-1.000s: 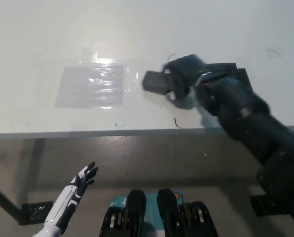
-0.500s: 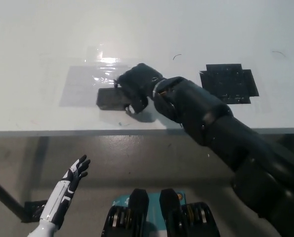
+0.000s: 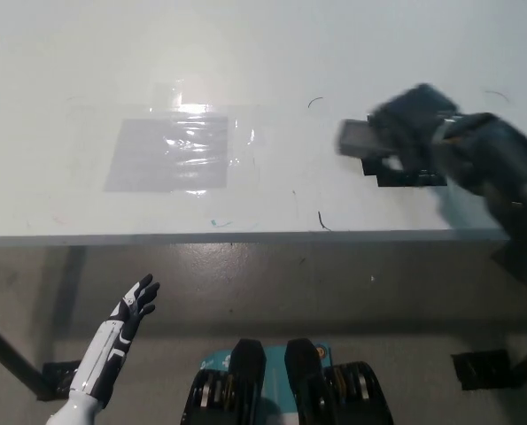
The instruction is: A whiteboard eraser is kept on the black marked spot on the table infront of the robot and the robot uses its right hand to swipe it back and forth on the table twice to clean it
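Observation:
My black right hand (image 3: pixel 418 124) is shut on the dark whiteboard eraser (image 3: pixel 359 137), which sticks out to the hand's left and rests on the white table (image 3: pixel 272 62). Hand and eraser are motion-blurred over the black marked spot (image 3: pixel 411 175) at the table's right, hiding most of it. My white left hand (image 3: pixel 128 310) hangs open below the table's front edge at the lower left, holding nothing.
A shiny clear taped sheet (image 3: pixel 170 155) lies on the table's left-centre. Small dark pen marks (image 3: pixel 320 220) dot the surface near the front edge (image 3: pixel 245 237). A black floor marker (image 3: pixel 481 367) shows under the table at lower right.
My right hand has swept the eraser from the taped sheet at the table's middle back to the right, onto the black marked spot. The left hand has barely moved.

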`<state>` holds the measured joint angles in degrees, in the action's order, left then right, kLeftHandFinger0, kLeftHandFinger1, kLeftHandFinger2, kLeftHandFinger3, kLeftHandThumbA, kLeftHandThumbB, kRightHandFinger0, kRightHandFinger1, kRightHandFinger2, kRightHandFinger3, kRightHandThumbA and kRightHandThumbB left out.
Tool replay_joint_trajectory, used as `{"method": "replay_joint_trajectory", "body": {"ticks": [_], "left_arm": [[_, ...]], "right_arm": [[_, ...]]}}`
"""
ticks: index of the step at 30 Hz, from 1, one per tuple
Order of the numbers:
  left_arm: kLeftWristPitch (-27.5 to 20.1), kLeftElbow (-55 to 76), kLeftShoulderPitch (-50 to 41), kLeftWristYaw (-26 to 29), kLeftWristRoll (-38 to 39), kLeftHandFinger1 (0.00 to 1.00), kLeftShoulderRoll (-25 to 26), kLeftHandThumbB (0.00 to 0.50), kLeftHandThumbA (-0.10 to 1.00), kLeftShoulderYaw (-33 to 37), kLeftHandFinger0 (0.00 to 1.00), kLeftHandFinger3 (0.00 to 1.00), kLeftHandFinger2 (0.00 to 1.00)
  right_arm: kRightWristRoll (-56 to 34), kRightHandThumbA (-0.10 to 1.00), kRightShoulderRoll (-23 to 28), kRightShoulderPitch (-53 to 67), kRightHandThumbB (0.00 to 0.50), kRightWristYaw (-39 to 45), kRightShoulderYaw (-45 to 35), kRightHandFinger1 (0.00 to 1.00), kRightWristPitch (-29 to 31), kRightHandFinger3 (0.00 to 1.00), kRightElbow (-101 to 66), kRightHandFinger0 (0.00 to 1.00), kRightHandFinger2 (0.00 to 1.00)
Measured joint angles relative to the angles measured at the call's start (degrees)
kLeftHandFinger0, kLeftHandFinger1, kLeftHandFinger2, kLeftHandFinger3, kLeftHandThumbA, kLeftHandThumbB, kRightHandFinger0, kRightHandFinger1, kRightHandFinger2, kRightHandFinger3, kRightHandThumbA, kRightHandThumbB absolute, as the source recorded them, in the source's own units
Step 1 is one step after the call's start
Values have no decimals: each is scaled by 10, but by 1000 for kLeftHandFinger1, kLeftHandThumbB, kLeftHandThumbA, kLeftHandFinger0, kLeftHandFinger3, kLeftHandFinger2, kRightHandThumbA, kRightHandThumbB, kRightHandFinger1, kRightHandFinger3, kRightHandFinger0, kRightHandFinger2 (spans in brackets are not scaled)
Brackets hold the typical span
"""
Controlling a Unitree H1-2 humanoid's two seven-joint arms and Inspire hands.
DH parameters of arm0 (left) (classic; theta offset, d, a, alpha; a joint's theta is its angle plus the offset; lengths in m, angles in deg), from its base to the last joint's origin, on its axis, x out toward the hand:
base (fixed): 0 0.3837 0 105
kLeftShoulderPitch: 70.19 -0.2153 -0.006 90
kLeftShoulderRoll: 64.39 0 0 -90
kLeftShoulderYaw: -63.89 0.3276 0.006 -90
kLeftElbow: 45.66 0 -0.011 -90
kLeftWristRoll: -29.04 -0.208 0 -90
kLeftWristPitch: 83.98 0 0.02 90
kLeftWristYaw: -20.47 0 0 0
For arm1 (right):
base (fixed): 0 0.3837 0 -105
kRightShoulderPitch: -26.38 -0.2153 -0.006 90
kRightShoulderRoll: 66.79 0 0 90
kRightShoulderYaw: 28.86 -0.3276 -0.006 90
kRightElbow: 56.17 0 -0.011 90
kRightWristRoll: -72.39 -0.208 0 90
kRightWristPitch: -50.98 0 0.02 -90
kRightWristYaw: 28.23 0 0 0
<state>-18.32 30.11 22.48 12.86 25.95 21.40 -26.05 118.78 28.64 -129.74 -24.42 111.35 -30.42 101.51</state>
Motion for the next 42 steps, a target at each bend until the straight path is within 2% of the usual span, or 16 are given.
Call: {"method": "replay_joint_trajectory", "body": {"ticks": [6, 9, 13, 15, 18, 21, 24, 26, 28, 29, 31, 32, 34, 36, 38, 42], "left_arm": [[0, 0, 3, 0, 0, 1000, 0, 377, 1000, -1, 1000, 1000, 1000], [-1, 0, 6, 0, 0, 1000, 0, 374, 1000, -2, 1000, 1000, 1000], [-1, 0, 6, 1, 0, 1000, -1, 370, 1000, -2, 1000, 1000, 1000], [-2, 0, 6, 2, 0, 1000, -1, 365, 1000, -3, 1000, 1000, 1000], [-2, 0, 8, 5, 0, 1000, -1, 367, 1000, -4, 1000, 1000, 1000], [-2, 0, 8, 5, 0, 1000, -1, 384, 1000, -5, 1000, 1000, 1000], [-3, 0, 9, 6, 0, 1000, -1, 382, 1000, -5, 1000, 1000, 1000], [-3, 0, 8, 6, 0, 1000, -1, 398, 1000, -5, 1000, 1000, 1000], [-3, 0, 8, 6, 0, 1000, -1, 388, 1000, -5, 1000, 1000, 1000], [-3, 0, 7, 6, 0, 1000, -1, 383, 1000, -5, 1000, 1000, 1000], [-4, 0, 7, 6, 0, 1000, -1, 389, 1000, -4, 1000, 1000, 1000], [-4, 0, 8, 6, 0, 1000, -1, 384, 1000, -4, 1000, 1000, 1000], [-5, 0, 7, 6, 0, 1000, -2, 376, 1000, -4, 1000, 1000, 1000], [-5, 0, 6, 7, 0, 1000, -3, 375, 1000, -4, 1000, 1000, 1000], [-5, 0, 6, 7, -1, 1000, -6, 352, 1000, -3, 1000, 1000, 1000], [-5, 0, 7, 7, -2, 1000, -9, 345, 1000, -2, 1000, 1000, 1000]], "right_arm": [[0, 169, 79, 35, 243, 9, -12, 113, 0, 596, -49, 42, 314], [0, 272, 103, 50, 238, 12, -23, 213, -3, 680, -65, 151, 399], [-1, 216, 118, 65, 229, 18, -38, 186, -7, 583, -74, 87, 375], [-1, 171, 123, 68, 242, 19, -41, 226, -7, 814, -72, 109, 447], [-1, 104, 131, 71, 214, 20, -45, 264, -7, 741, -67, 158, 463], [0, 331, 140, 72, 221, 24, -46, 386, -8, 810, -65, 236, 582], [4, 368, 151, 72, 235, 28, -42, 394, -11, 812, -58, 240, 593], [7, 313, 154, 72, 233, 29, -40, 648, -12, 908, -49, 484, 799], [10, 170, 156, 72, 194, 32, -40, 423, -16, 669, -42, 253, 546], [12, 163, 156, 72, 193, 36, -40, 336, -17, 700, -39, 178, 477], [16, 192, 152, 70, 193, 40, -40, 362, -18, 822, -42, 245, 497], [18, 154, 150, 69, 209, 42, -39, 351, -20, 632, -48, 244, 469], [23, 135, 144, 66, 212, 51, -41, 164, -21, 483, -68, 36, 314], [24, 126, 134, 63, 233, 56, -42, 41, -20, 377, -86, 0, 196], [25, 175, 112, 57, 229, 58, -42, 137, -18, 484, -98, 78, 283], [29, 85, 39, 32, 260, 73, -40, 100, -21, 389, -105, 50, 218]]}}
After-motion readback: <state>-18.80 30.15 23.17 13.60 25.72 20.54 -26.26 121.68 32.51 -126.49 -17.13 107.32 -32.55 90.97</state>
